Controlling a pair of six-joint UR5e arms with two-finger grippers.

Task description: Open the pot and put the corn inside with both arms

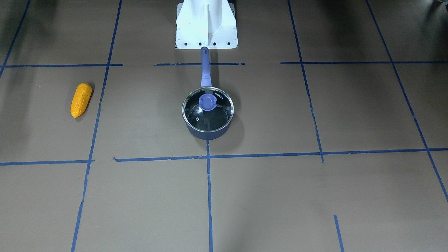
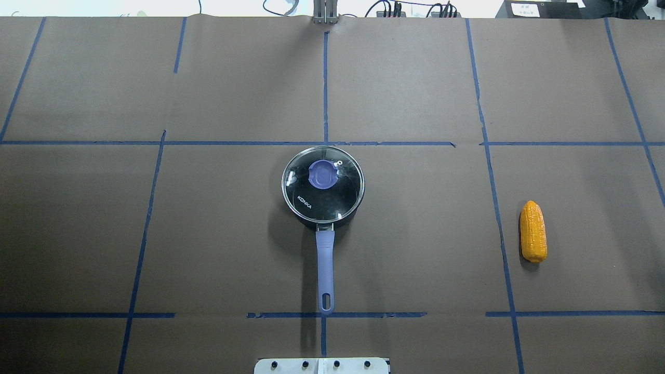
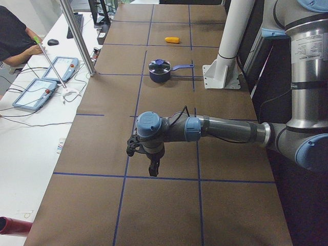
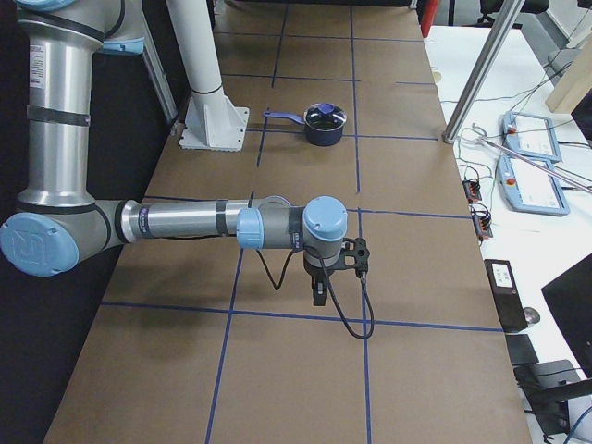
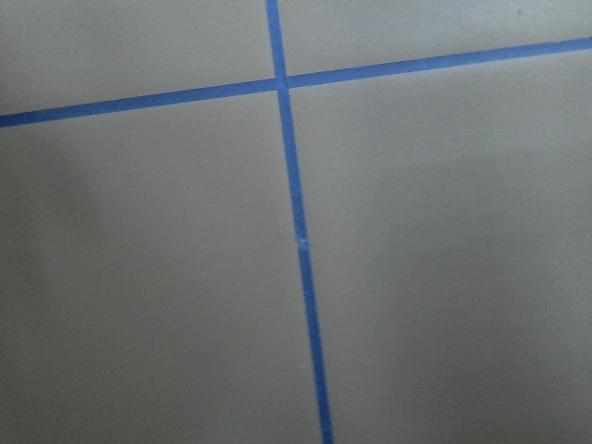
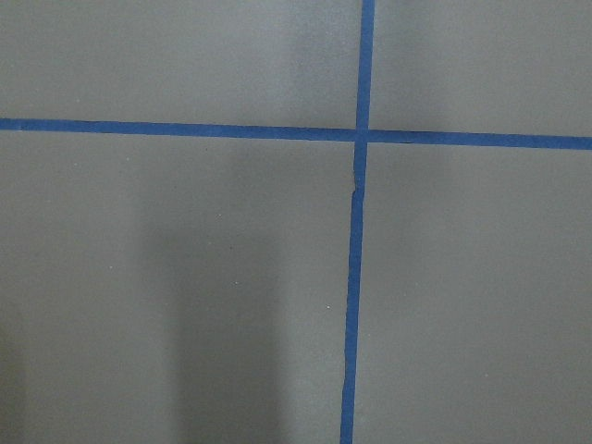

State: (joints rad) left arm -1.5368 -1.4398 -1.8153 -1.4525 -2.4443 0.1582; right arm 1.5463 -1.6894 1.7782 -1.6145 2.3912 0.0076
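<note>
The navy pot (image 1: 207, 134) stands at the table's middle, its periwinkle handle (image 2: 325, 265) pointing toward the robot base. The glass lid (image 2: 332, 200) with its blue knob (image 2: 323, 174) sits shut on it. The yellow-orange corn (image 2: 533, 231) lies flat on the robot's right, well apart from the pot; it also shows in the front-facing view (image 1: 81, 99). My left gripper (image 3: 152, 169) and right gripper (image 4: 319, 294) hang over the table's far ends and show only in the side views. I cannot tell whether they are open or shut. Both wrist views show only table.
Brown paper with blue tape lines (image 2: 325, 88) covers the table. The white robot base (image 1: 206, 26) stands just behind the pot handle. Operators' desks with pendants (image 3: 38, 92) run along the far edge, with a metal post (image 3: 77, 36) at it.
</note>
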